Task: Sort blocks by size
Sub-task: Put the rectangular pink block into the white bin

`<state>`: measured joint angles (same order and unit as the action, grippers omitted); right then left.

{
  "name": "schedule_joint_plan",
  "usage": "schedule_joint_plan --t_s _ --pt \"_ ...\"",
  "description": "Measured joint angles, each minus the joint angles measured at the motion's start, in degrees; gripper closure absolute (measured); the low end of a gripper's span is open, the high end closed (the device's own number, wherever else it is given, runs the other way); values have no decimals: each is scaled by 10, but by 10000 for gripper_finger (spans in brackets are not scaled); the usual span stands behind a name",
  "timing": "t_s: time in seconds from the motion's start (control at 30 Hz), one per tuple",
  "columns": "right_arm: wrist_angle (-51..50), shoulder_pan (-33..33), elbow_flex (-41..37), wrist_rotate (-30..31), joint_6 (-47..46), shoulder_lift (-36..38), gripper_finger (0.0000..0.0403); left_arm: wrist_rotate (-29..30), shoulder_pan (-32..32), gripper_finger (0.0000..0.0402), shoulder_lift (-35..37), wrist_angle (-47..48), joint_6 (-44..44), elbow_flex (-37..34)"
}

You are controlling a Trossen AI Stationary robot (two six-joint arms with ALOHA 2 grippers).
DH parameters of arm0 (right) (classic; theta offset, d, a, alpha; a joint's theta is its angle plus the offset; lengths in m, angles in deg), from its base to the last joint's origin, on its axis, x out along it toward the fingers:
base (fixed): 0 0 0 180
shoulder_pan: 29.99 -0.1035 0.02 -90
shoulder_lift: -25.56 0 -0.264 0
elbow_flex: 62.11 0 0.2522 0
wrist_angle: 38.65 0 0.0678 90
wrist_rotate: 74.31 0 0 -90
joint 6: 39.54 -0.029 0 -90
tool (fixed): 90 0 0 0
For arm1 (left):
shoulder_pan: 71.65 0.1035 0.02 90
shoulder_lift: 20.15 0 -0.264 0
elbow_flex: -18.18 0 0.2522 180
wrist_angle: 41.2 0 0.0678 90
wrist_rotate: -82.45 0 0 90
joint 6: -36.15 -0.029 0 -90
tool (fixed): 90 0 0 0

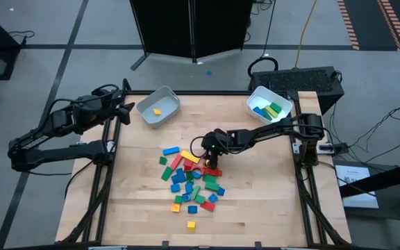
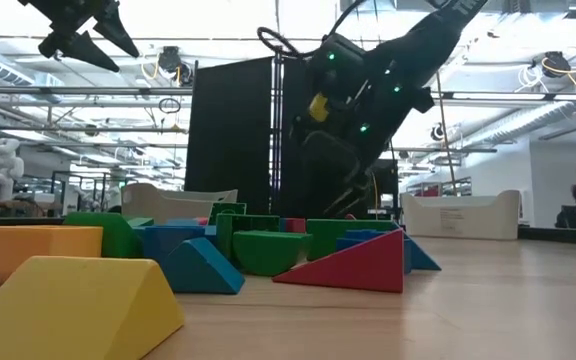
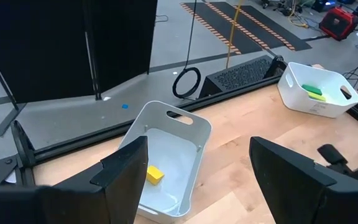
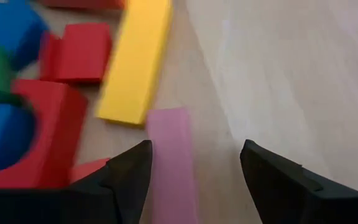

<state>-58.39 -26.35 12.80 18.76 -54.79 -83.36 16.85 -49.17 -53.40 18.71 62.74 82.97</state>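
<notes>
Reaching down from the right edge toward the table's middle, right gripper [image 4: 191, 171] low over the far side of the block pile [image 1: 192, 182], fingers [image 4: 126, 177] spread wide with nothing held between them. Straddling a pink bar [image 4: 171, 158] flat on the wood, just beside a yellow bar [image 4: 135, 59] and red blocks [image 4: 76, 53]. Blue and green pieces crowded next to those in the right wrist view.

Heaped around the table's centre and trailing toward the near edge, blocks in red, blue, green and yellow; one yellow cube [image 1: 191, 225] lying apart, nearest the near edge. Seen from the low view, a yellow wedge [image 2: 73, 305] and a red wedge [image 2: 353, 265] in front of the pile.

Hanging above the far left corner, left gripper [image 3: 194, 171], fingers [image 3: 126, 168] wide apart and empty, beside the left bin [image 1: 159, 106]. Resting inside that bin, a single yellow block [image 3: 155, 175]. Sitting near the far right corner, the right bin [image 1: 269, 103] with green, blue and yellow pieces inside.
</notes>
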Motion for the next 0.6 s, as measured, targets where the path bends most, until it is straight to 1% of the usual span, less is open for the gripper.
schedule_joint_plan --t_s 0.4,0.47,0.5,0.53,0.6 --pt "-7 -2 0 7 -7 -23 168 -2 0 120 0 5 1 0" --pt "-20 -2 1 25 -21 -25 183 -2 0 120 0 5 0 0" --pt "-28 -2 2 31 -31 -25 196 -2 0 120 0 5 0 0" --pt "-32 -2 2 35 -40 -25 214 -2 0 120 0 5 0 0" --pt "-41 -2 2 44 -51 -25 262 -2 0 120 0 5 0 0"
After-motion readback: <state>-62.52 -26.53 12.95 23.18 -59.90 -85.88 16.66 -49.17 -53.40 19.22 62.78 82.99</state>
